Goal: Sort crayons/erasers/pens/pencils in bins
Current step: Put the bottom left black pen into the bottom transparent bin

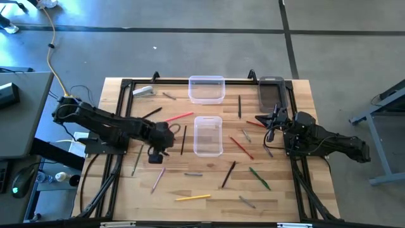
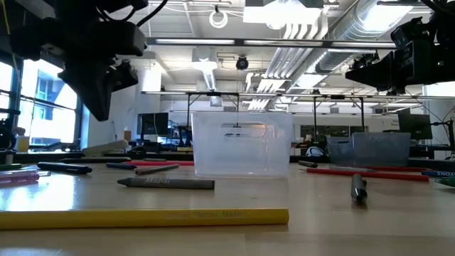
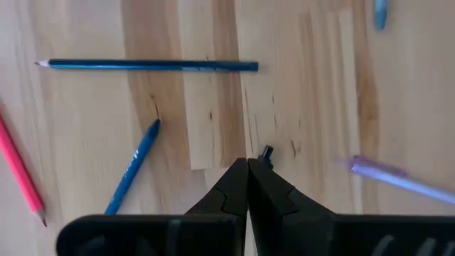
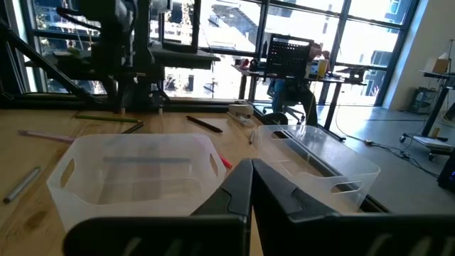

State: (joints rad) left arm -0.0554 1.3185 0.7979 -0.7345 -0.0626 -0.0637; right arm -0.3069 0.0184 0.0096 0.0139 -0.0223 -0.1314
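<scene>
Three bins stand on the surface: two clear bins, one at the far edge [image 1: 206, 88] and one in the middle [image 1: 207, 135], and one smoky dark bin [image 1: 271, 93] near the far right corner. Around them lie roughly twenty loose pens, pencils and crayons, among them one yellow pencil [image 1: 192, 197] near the front edge. Two arms, each ending in one claw.

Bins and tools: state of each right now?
Centre clear bin: upright, empty.
Far clear bin: upright, empty.
Dark grey bin: upright, contents cannot tell.
Left tool: shut, holding nothing, above the table near a blue pencil.
Right tool: shut, holding nothing, raised, facing the clear bins.
</scene>
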